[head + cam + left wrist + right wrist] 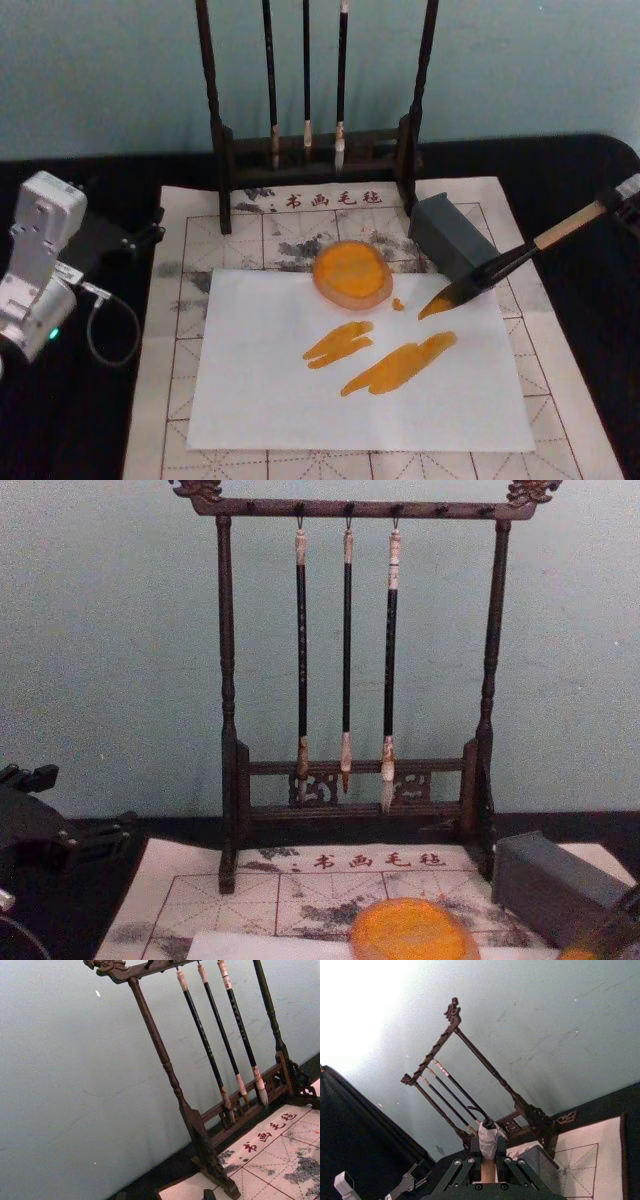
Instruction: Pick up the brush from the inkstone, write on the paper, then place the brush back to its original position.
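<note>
My right gripper (488,1166), at the head view's right edge, is clamping the brush (505,268) by its tan handle, slanting the tip (orange-stained) over the upper right of the paper (270,400); my left gripper (135,238) is idling at far left

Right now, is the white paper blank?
No, two orange strokes lie across the paper, near the orange tip of the brush.

A plain teal wall (110,630), faintly scuffed, stood behind a table (560,165) covered in black. At the table's far edge, close to the wall, a dark wooden rack (226,680) rose on two turned posts, its top bar carved at both ends. Bright glare (355,995) washed out part of the wall.
</note>
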{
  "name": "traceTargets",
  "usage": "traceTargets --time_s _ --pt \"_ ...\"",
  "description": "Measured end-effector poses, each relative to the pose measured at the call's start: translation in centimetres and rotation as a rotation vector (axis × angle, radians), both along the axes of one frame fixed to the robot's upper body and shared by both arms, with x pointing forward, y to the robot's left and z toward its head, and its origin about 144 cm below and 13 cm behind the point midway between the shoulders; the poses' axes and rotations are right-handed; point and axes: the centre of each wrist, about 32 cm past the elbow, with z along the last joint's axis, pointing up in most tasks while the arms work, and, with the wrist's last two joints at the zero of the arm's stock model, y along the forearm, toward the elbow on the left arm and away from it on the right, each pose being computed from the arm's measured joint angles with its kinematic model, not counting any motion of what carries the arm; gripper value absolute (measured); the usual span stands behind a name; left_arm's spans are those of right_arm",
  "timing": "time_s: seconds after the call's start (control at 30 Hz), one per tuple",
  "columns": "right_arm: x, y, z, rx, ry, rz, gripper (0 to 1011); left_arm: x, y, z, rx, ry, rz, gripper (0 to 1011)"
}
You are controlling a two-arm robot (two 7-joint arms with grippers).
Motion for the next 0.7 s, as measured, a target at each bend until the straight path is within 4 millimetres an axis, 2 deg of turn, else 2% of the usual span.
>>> traceTargets --time_s 0.7 --pt "1.6 1.9 -0.7 0.079 -0.001 -0.001 183 0.0 0.0 0.0 0.000 0.000 0.000 1001"
